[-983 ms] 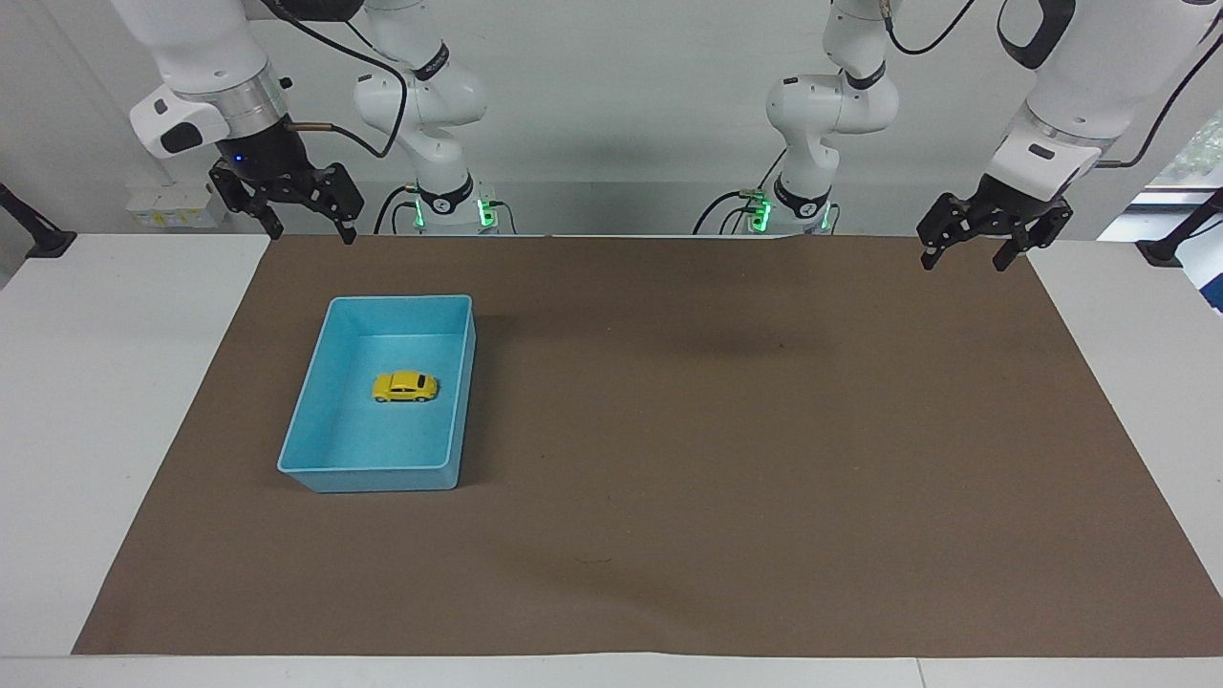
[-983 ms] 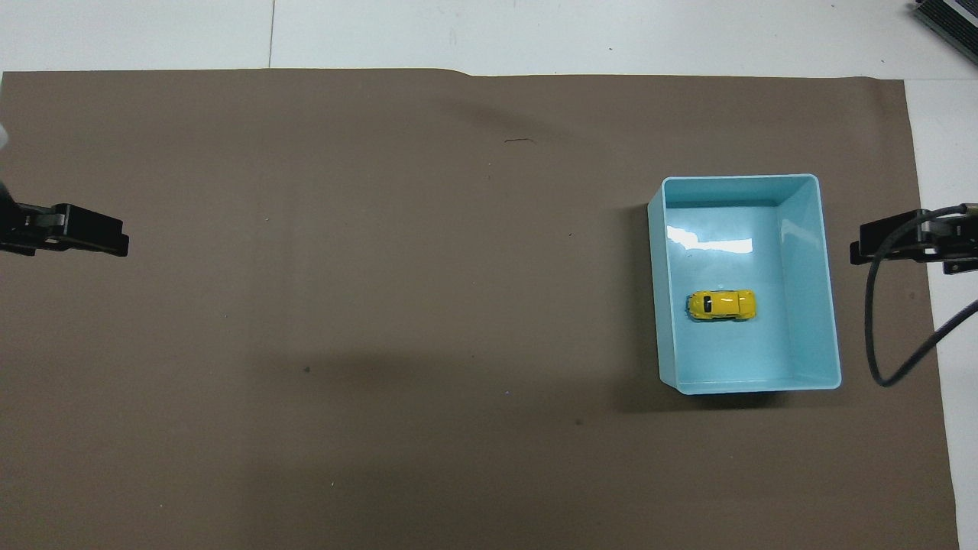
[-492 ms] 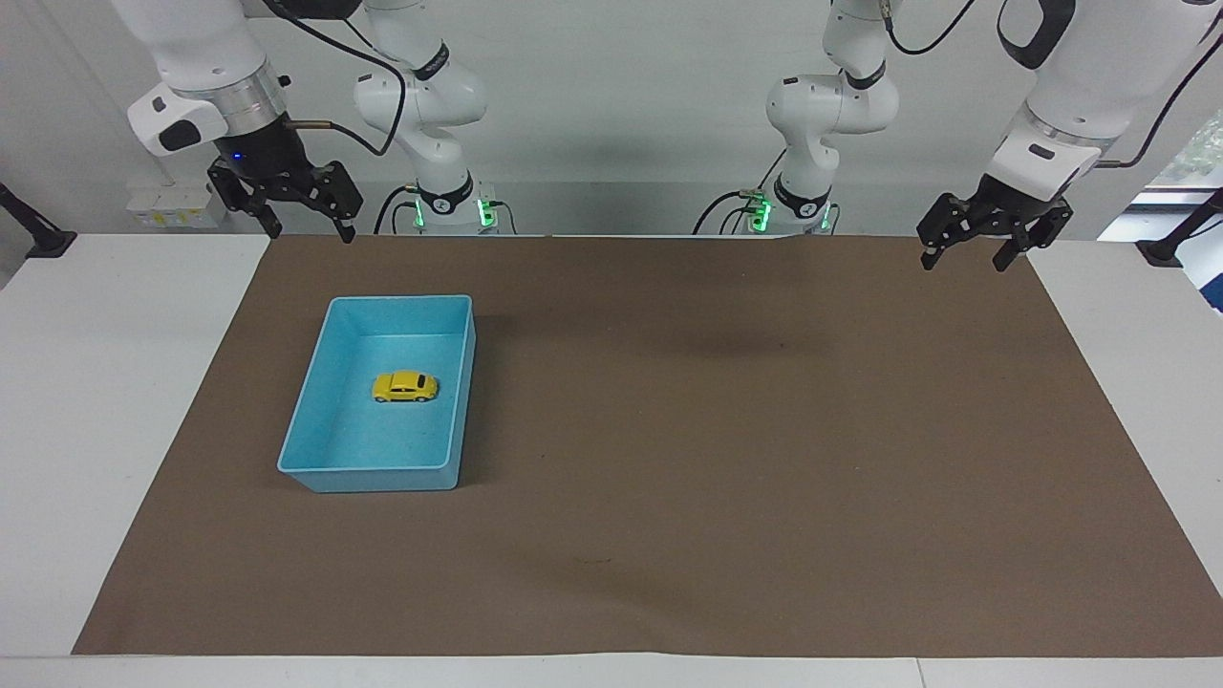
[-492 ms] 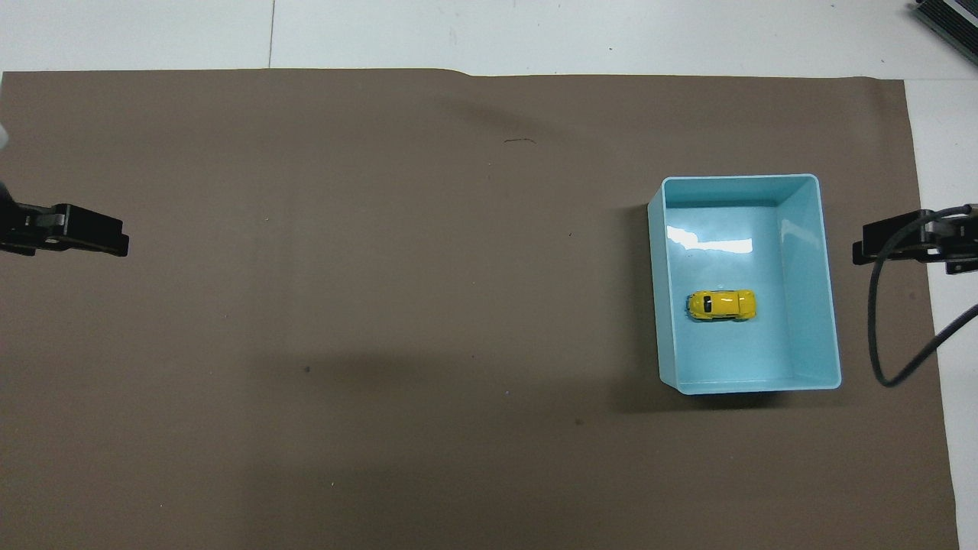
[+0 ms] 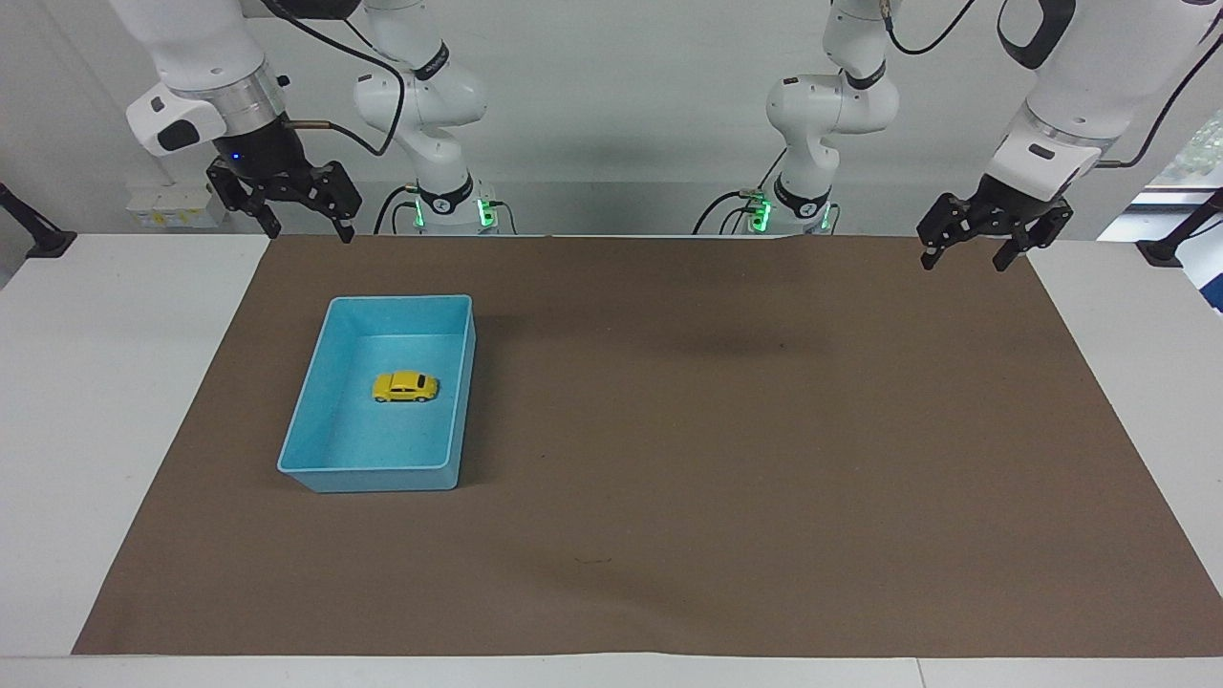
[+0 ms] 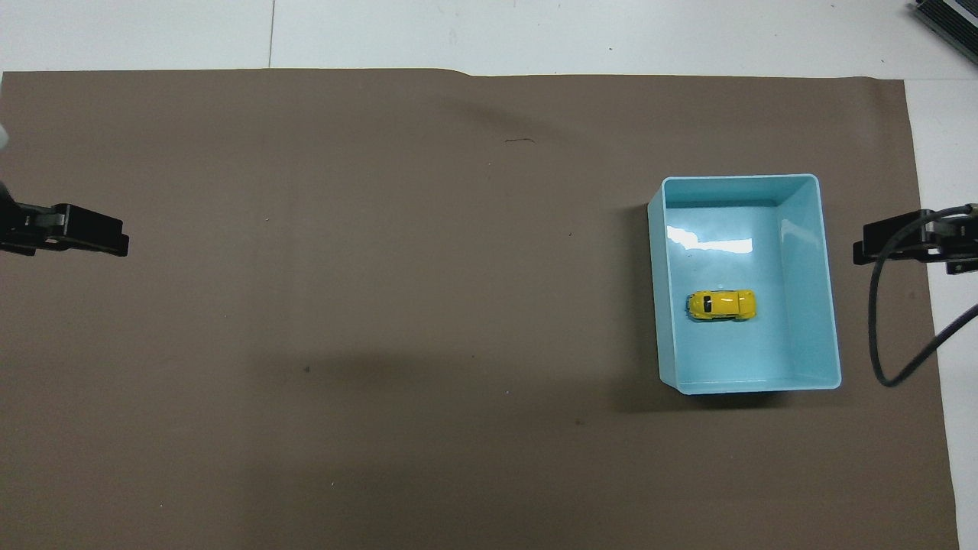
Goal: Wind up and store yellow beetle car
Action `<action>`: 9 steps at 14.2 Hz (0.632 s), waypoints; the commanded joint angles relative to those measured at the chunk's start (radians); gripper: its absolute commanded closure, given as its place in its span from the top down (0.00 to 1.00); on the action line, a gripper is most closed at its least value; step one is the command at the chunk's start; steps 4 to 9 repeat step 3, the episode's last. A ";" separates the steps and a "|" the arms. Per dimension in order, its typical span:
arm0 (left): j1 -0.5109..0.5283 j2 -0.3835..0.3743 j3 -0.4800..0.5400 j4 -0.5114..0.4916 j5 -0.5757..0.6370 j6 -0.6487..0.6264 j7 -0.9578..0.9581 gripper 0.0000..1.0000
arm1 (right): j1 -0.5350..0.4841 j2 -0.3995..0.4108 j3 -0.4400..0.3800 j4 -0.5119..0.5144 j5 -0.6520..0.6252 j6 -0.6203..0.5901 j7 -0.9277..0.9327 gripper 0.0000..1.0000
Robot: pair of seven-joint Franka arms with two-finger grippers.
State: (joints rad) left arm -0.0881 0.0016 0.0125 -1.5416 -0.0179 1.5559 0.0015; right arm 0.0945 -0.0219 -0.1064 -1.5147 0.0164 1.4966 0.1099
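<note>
The yellow beetle car [image 5: 405,386] sits on its wheels inside the blue bin [image 5: 320,411], near the middle of the floor, touching no wall. The bin rests on the brown mat [image 5: 717,430], toward the right arm's end of the table. Up in the air, the right gripper [image 5: 304,227] hangs over the mat's side edge by the bin, jaws spread wide and empty. The left gripper [image 5: 965,256] hovers over the mat partway along its side at the left arm's end, apparently just as wide, holding nothing.
</note>
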 commanded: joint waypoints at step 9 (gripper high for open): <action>0.013 -0.009 -0.009 0.005 -0.002 -0.023 -0.003 1.00 | -0.013 -0.010 0.004 -0.002 0.016 -0.003 -0.029 1.00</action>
